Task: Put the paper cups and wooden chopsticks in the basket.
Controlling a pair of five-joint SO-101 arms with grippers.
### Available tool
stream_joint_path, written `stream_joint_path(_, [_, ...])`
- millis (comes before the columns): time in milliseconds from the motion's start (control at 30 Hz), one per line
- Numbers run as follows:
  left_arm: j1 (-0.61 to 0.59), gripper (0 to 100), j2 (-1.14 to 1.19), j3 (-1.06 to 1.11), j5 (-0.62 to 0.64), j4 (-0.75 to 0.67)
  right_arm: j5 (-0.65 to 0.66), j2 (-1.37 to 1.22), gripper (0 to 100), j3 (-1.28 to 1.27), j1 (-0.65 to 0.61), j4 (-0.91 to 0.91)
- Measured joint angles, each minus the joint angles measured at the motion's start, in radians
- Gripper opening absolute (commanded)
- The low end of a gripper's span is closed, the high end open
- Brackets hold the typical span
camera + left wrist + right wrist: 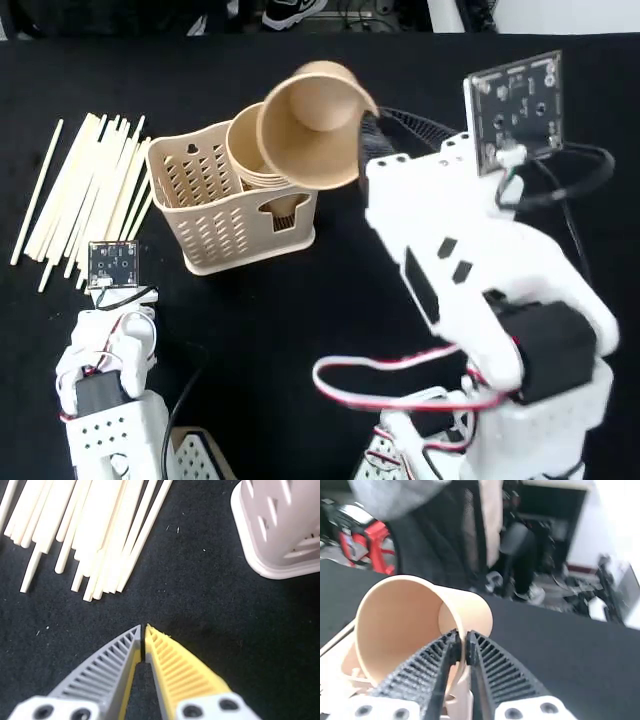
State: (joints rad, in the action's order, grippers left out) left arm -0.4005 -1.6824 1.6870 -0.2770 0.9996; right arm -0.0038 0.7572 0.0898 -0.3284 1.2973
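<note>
take in the table point(300, 330) first: black, with the work gathered toward its far half. next the right arm point(480, 280), raised high over the middle and carrying the load. then the basket point(215, 210): upright, slotted, near the middle, with a stack point(250, 165) of cups nested inside toward its far side; cannot tell which compartment. left of the basket, well apart from that arm, the chopsticks point(90, 195), lying loose in a fan on the table, none visibly in the basket. above the basket's rim, the cup point(310, 125): tipped on its side, mouth toward the near side, just beside the stack and not yet seated. held by the right gripper point(461, 636), jaws pressed close with the cup's wall pinched between them at the rim. to do this step well: roll the wrist until the mouth faces up, line the base over the top of the stack, lower straight, and spread the jaws only once nested. squeeze lightly, since thin paper probably dents. mind the basket wall, likely light enough to slide or tip if bumped. last, the left gripper point(143, 628): tips pressed together on nothing, low over bare table between chopsticks and basket, well placed for the sticks afterwards.
</note>
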Motion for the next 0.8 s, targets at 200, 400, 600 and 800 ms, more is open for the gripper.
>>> stream_joint_path(200, [0.0,3,0.0,0.0,0.0,0.0,0.0,-0.003,1.2,0.038,-0.117,0.002])
stream_joint_path(400, [0.0,3,0.0,0.0,0.0,0.0,-0.048,-0.152,1.2,0.044,-0.132,0.028])
stream_joint_path(600, [0.0,3,0.0,0.0,0.0,0.0,-0.061,-0.192,1.2,0.044,-0.133,0.043])
stream_joint_path(800, [0.0,3,0.0,0.0,0.0,0.0,-0.063,-0.232,1.2,0.049,-0.132,0.029])
